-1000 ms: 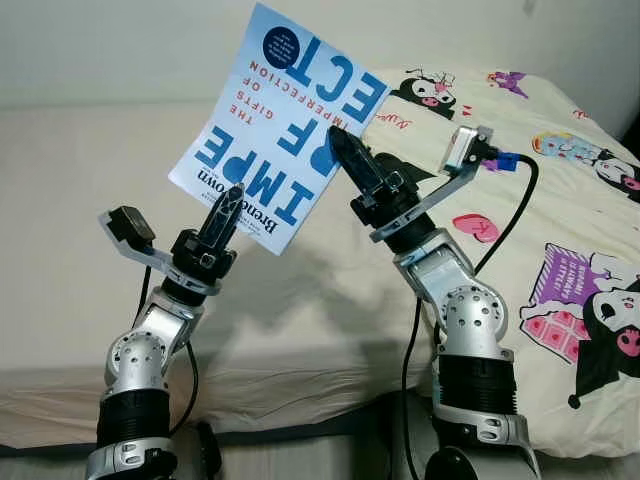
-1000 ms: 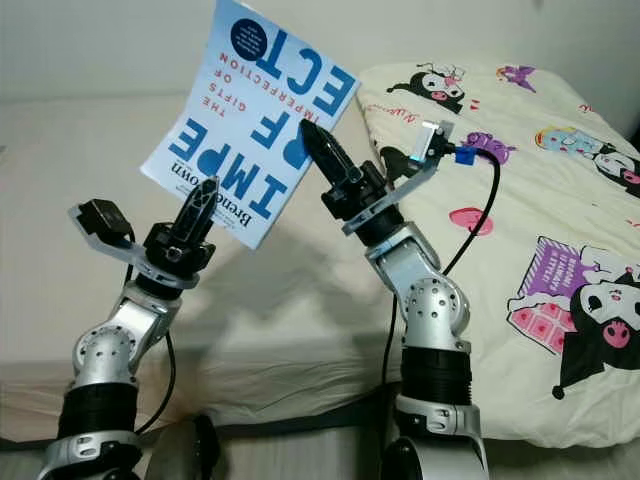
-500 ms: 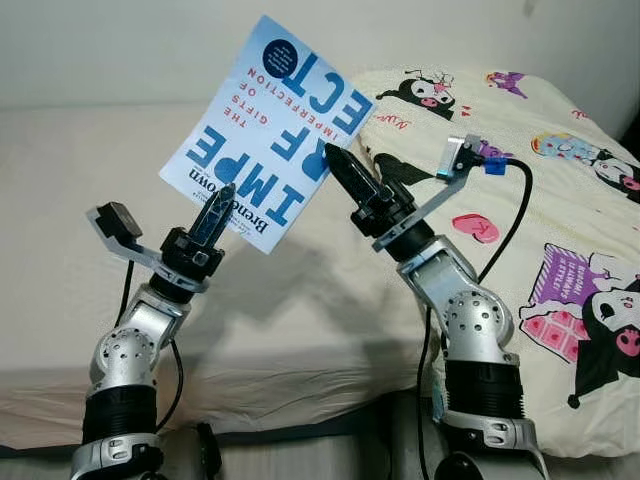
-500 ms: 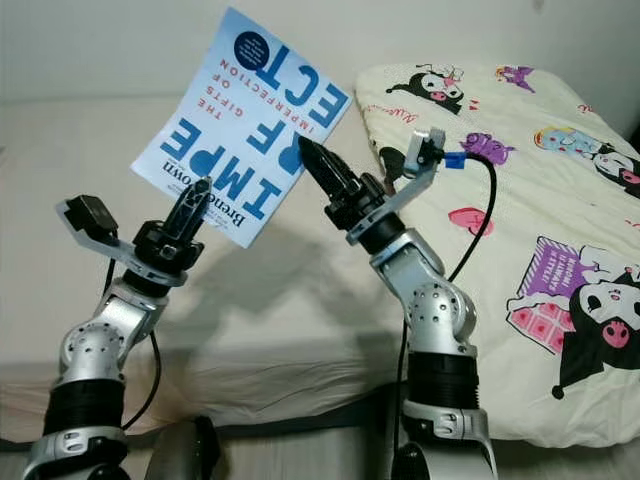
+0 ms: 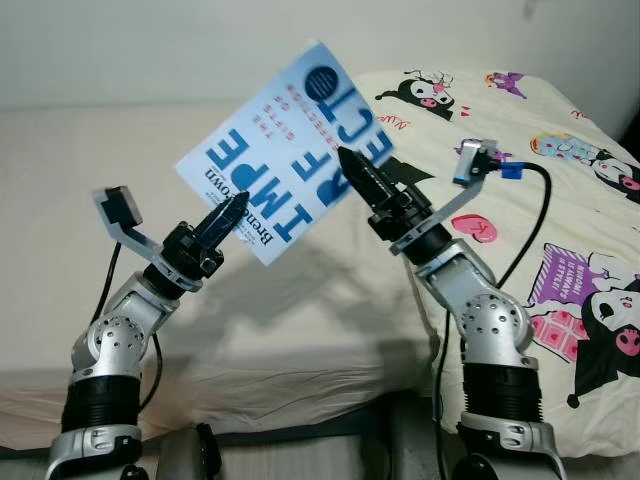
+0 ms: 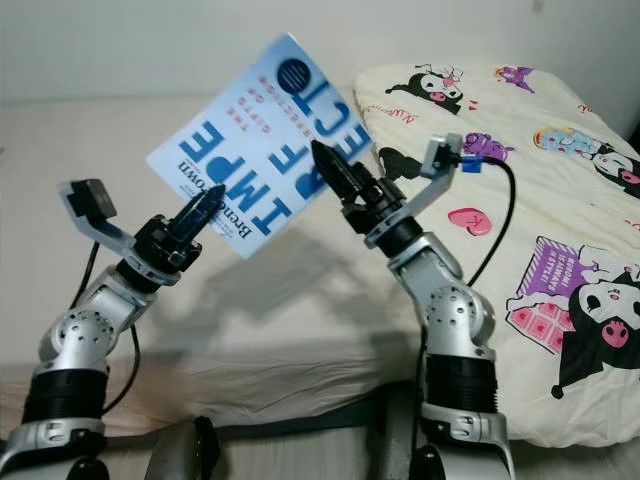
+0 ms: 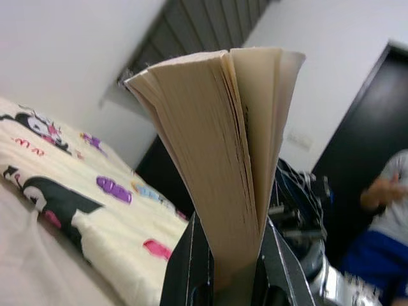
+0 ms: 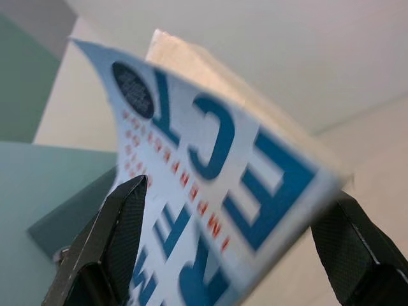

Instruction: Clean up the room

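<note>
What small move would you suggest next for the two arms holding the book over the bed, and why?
Probably close the right gripper on the book. Its fingers are open, straddling the cover, while the left gripper alone clamps the book's lower edge, and the book is tilted above the bed. A second grip would likely steady it before it is carried off.
</note>
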`<state>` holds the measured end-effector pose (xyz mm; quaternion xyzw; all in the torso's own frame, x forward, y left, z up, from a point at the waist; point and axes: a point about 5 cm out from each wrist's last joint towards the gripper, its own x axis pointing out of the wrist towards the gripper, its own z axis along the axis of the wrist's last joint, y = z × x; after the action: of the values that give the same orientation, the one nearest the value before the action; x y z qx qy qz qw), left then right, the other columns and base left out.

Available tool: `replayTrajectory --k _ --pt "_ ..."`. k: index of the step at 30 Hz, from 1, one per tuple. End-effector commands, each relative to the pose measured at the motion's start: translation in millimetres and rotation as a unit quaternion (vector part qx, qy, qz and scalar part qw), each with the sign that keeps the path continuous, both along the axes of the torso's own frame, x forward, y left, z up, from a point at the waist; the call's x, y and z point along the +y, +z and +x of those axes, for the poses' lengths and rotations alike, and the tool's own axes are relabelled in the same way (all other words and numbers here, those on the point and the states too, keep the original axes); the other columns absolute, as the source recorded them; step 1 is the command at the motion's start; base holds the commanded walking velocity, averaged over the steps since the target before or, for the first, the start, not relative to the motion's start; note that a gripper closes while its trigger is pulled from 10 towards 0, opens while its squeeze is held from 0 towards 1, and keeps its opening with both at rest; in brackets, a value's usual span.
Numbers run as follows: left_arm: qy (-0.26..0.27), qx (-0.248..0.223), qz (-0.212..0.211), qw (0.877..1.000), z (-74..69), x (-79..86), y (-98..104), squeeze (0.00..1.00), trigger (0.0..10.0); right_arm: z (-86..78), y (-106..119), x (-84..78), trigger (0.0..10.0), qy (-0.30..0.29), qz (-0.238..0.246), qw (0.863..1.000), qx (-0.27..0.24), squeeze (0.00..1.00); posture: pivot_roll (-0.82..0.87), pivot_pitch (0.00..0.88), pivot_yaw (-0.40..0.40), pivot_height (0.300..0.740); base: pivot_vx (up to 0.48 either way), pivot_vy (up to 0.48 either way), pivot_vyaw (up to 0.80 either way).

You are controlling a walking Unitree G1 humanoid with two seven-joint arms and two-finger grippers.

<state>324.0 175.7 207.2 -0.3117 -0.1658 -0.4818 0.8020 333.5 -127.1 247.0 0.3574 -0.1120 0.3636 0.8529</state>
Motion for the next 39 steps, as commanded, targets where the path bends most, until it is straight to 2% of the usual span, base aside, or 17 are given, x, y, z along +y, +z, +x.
replayTrajectory --k 1,6,12,26,29,30,33,34,35,36,37,38,39 --pt "-0.005 -0.034 0.019 0.999 -0.4 0.9 12.1 0.0 0.0 -0.7 -2.0 -3.1 10.0 -0.013 -0.005 1.0 0.002 1.0 -0.07 0.092 0.041 0.461 0.0 0.0 0.0" --pt "-0.008 -0.057 0.086 0.995 -1.2 7.7 17.8 0.0 0.0 -0.5 -3.8 -13.4 10.0 -0.033 -0.014 0.999 0.003 1.0 -0.07 0.092 0.051 0.461 0.0 0.0 0.0" --pt "-0.016 -0.076 0.132 0.988 -3.4 17.1 24.8 0.0 0.0 -1.9 -8.4 -19.2 10.0 -0.045 -0.029 0.999 0.009 1.0 -0.07 0.093 0.051 0.461 0.0 0.0 0.0" --pt "-0.023 -0.096 0.174 0.98 -2.7 23.0 32.7 0.0 0.0 -5.0 -13.0 -21.2 10.0 -0.047 -0.069 0.996 0.007 1.0 -0.07 0.103 0.056 0.461 0.0 0.0 0.0" --pt "-0.023 -0.103 0.188 0.977 -1.7 27.1 36.7 0.0 0.0 -8.0 -14.2 -23.7 10.0 -0.044 -0.095 0.994 -0.001 1.0 -0.07 0.111 0.058 0.461 0.0 0.0 0.0" --pt "-0.021 -0.106 0.197 0.974 -0.9 30.6 39.4 0.0 0.0 -11.3 -16.0 -26.5 10.0 -0.039 -0.12 0.992 -0.007 1.0 -0.07 0.114 0.058 0.461 0.0 0.0 0.0" --pt "-0.019 -0.108 0.201 0.973 -0.2 33.1 40.8 0.0 0.0 -13.1 -17.8 -29.8 10.0 -0.041 -0.139 0.989 -0.011 0.99 -0.07 0.113 0.06 0.461 0.0 0.0 0.0" --pt "-0.018 -0.108 0.202 0.973 0.1 34.2 41.4 0.0 0.0 -13.2 -18.7 -33.1 10.0 -0.047 -0.145 0.988 -0.01 0.69 -0.07 0.113 0.06 0.461 0.0 0.0 0.0" --pt "-0.018 -0.108 0.202 0.973 0.1 34.2 41.4 0.0 0.0 -13.2 -18.7 -33.1 10.0 -0.047 -0.145 0.988 -0.01 0.69 -0.07 0.113 0.06 0.461 0.0 0.0 0.0" --pt "-0.017 -0.109 0.203 0.973 0.4 35.2 41.6 0.0 0.0 -13.0 -19.6 -37.0 10.0 -0.056 -0.151 0.987 -0.01 0.25 -0.08 0.105 0.064 0.461 0.0 0.0 0.0" --pt "-0.017 -0.109 0.203 0.973 0.4 35.2 41.6 0.0 0.0 -13.0 -19.6 -37.0 10.0 -0.056 -0.151 0.987 -0.01 0.25 -0.08 0.105 0.064 0.461 0.0 0.0 0.0" --pt "-0.019 -0.11 0.204 0.973 0.5 35.6 42.1 0.0 0.0 -12.9 -19.5 -42.1 10.0 -0.066 -0.154 0.986 -0.009 0.0 -0.08 0.107 0.065 0.461 0.0 0.0 0.0" --pt "-0.021 -0.111 0.205 0.972 0.5 35.8 42.3 0.0 0.0 -12.9 -19.3 -45.3 10.0 -0.072 -0.155 0.985 -0.009 0.0 -0.08 0.107 0.066 0.461 0.0 0.0 0.0"
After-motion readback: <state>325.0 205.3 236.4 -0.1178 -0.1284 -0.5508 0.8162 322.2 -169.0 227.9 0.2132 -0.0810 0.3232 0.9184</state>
